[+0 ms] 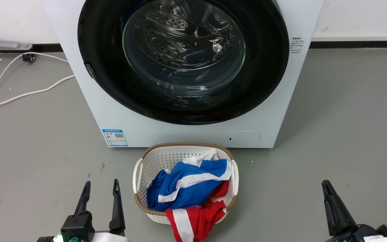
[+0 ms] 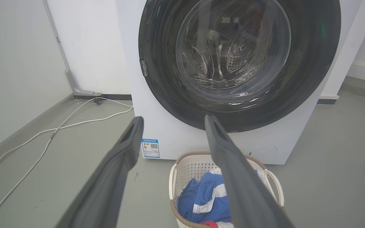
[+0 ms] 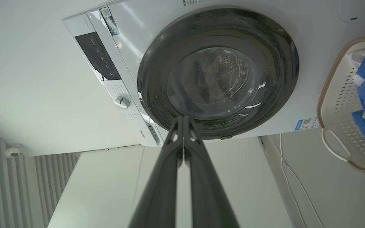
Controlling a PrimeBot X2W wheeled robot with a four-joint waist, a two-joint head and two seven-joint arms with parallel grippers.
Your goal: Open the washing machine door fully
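The washing machine door (image 1: 183, 57) is a big round glossy black ring with a bulging glass centre, and it sits flush against the white machine front. A small grey latch tab (image 1: 90, 70) shows on its left rim. The left wrist view sees the door (image 2: 239, 60) straight ahead, and the right wrist view sees it (image 3: 217, 76) rotated. My left gripper (image 1: 101, 183) is open and empty at the lower left, well short of the machine; its fingers frame the machine's lower front (image 2: 173, 118). My right gripper (image 1: 325, 184) is low at the right, fingers pressed together (image 3: 182, 118), holding nothing.
A white laundry basket (image 1: 180, 145) with blue, white and red clothes (image 1: 186, 185) stands on the grey floor right in front of the machine, between my grippers. White cables (image 1: 29, 94) trail across the floor at the left. A small round white flap (image 1: 244, 138) sits low on the machine.
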